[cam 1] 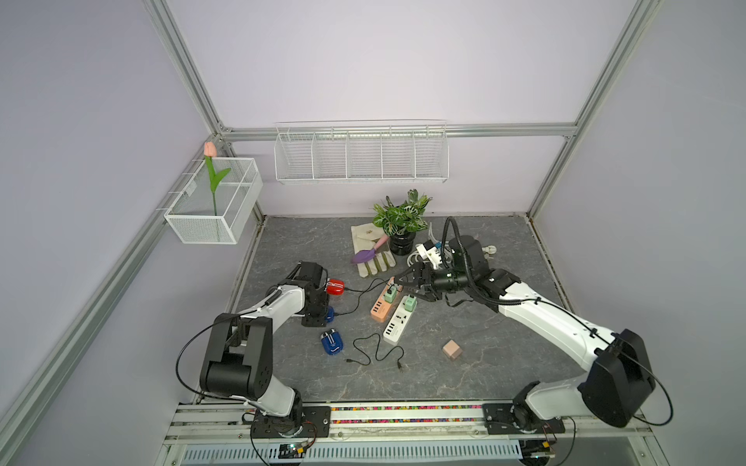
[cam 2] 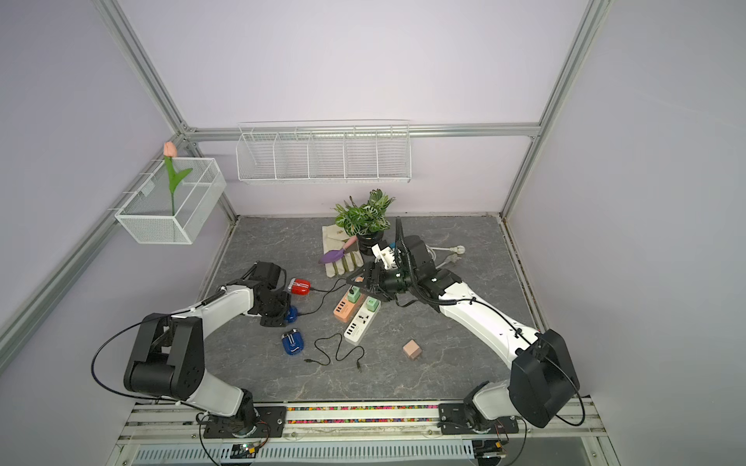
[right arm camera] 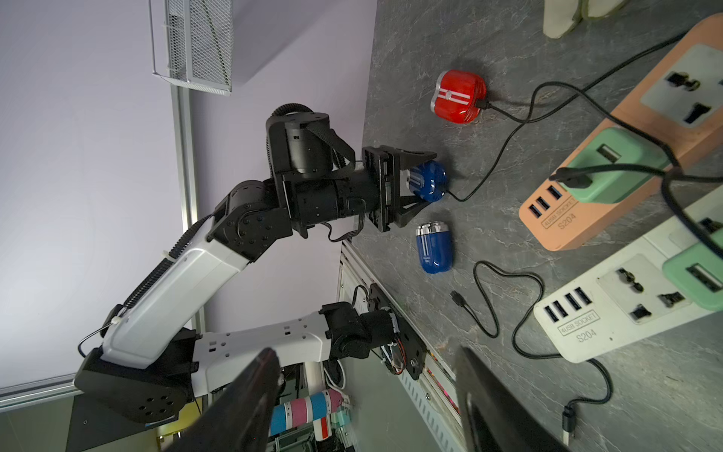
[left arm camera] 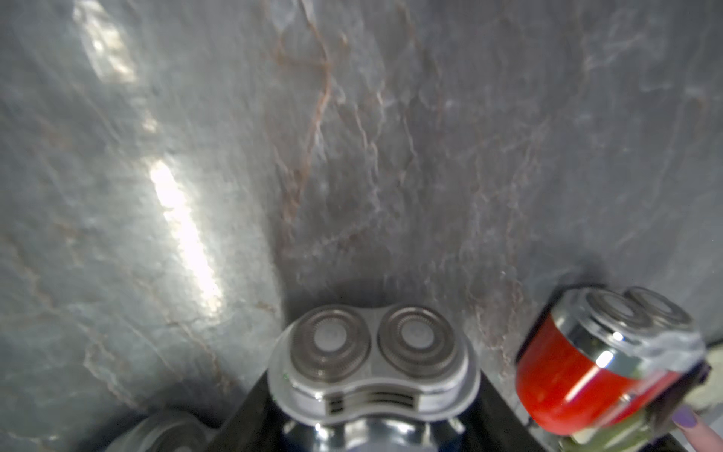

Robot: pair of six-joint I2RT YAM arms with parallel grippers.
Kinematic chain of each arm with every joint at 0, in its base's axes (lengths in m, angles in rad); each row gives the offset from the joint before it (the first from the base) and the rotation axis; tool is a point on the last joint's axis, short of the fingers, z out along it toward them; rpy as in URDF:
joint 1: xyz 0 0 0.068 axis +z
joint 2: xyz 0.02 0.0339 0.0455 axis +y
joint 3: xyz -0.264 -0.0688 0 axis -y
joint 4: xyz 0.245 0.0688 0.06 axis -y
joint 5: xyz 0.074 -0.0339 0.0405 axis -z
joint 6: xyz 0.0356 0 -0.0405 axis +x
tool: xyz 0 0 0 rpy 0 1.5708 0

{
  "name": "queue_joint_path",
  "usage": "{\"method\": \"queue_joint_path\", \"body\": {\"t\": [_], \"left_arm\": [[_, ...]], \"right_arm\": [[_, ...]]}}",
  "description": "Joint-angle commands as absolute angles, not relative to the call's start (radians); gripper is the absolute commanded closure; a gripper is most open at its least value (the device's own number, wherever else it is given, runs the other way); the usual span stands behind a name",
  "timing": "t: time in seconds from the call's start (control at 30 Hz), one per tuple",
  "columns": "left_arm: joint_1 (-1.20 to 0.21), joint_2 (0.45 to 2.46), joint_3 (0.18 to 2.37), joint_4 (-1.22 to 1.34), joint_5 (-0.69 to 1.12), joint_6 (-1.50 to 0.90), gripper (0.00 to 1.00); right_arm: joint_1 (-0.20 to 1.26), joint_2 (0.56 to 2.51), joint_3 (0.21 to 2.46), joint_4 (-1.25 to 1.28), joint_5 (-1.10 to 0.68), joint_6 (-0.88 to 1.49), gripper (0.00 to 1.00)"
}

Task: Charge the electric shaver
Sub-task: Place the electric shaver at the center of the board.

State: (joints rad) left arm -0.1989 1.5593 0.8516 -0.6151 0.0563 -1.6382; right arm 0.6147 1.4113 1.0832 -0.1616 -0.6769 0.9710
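Left gripper grips the blue shaver, jaws partway closed, near the red shaver. Right gripper hangs open, empty, over the green adapter. Advice: hold steady; seat the plug squarely.

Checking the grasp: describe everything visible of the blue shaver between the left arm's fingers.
The blue shaver is glossy blue plastic with pale stripes and a silver head bearing two round foil cutters. It is upright, clamped between the fingers of the left gripper, head toward the wrist. A black cable is plugged into its rear end. Whether it touches the table is unclear.
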Motion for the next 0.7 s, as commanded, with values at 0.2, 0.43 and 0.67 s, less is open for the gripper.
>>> {"method": "queue_joint_path", "body": {"t": [0.2, 0.43, 0.67], "left_arm": [[-0.239, 1.569, 0.859, -0.623, 0.051, -1.689, 0.19], [-0.239, 1.471, 0.898, -0.683, 0.000, -1.654, 0.04], [-0.252, 1.351, 1.032, -0.815, -0.027, -1.535, 0.14]], "right_arm": [[0.596, 1.376, 1.035, -0.166, -0.664, 0.956, 0.27], [0.544, 1.319, 0.988, -0.291, -0.581, 0.946, 0.27], [0.504, 1.248, 0.954, -0.656, -0.397, 0.953, 0.39]]}}
